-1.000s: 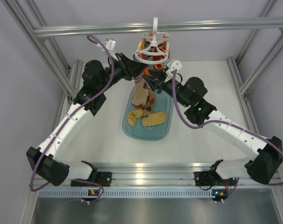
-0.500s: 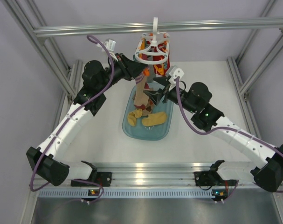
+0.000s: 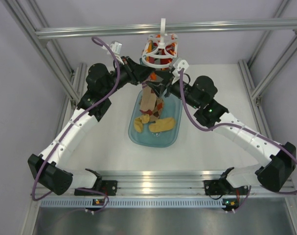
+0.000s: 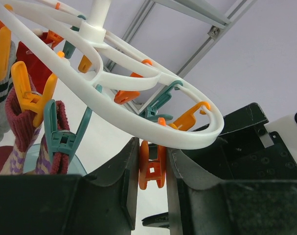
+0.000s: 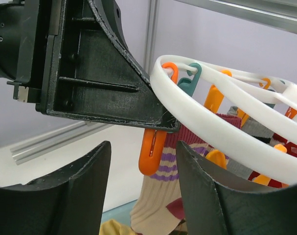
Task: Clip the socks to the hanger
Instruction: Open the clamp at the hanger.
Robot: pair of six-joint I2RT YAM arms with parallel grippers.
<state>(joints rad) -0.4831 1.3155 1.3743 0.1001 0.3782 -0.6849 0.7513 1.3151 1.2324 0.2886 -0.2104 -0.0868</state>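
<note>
Nearest me, the tan socks (image 3: 157, 125) lie loose in the blue tray (image 3: 138, 138) on the worktop (image 3: 109, 152). I judge them light, limp and not slippery, best pinched at the cuff so that the foot droops clear. Above the tray the hanging socks (image 3: 149, 100) dangle under the hanger (image 3: 161, 49), which hangs from the far frame bar. It looks stiff but free to swing, so I would push on it gently. Both my arms reach forward and up, meeting beneath its outer ring from either side. My left claw (image 4: 153, 156) is closed on an orange clip (image 4: 149, 178) that hangs from that ring. My right claw (image 5: 143, 161) stands open and empty, facing that clip from close by.
</note>
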